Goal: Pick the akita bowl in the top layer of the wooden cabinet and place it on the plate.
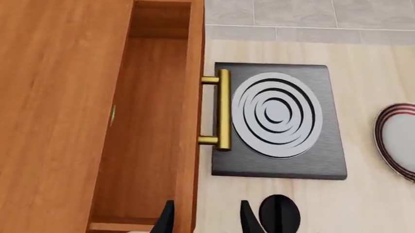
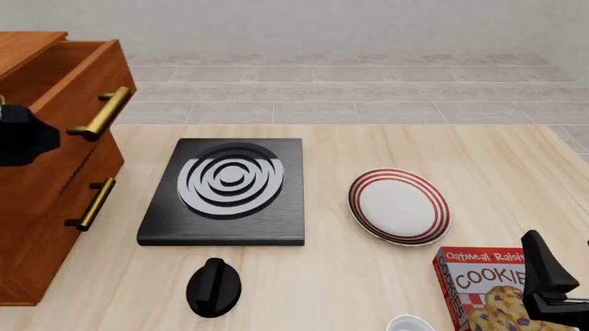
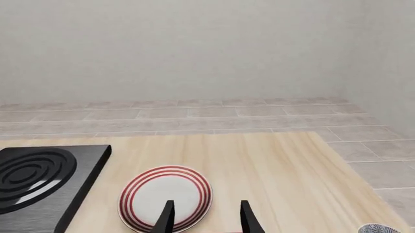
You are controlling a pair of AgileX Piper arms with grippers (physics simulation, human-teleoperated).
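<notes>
overhead, left claw (image 1: 206,218) spread above top layer (image 1: 146,131); only a sliver of the akita bowl visible.

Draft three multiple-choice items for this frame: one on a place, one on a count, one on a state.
1. What lies between the wooden cabinet and the plate in the front view?
A. the black stove slab
B. a kettle
C. a cutting board

2. How many brass handles show on the cabinet in the front view?
A. five
B. two
C. none

3. How is the top layer?
A. taken off the cabinet
B. shut flush
C. pulled out

Key: 1 A, the slab sits on the table between them. 2 B, one handle on the top drawer and one on the drawer below; a third is not visible. 3 C, the left wrist view looks into its open box, where only a sliver of the bowl shows in the visible part.
</notes>
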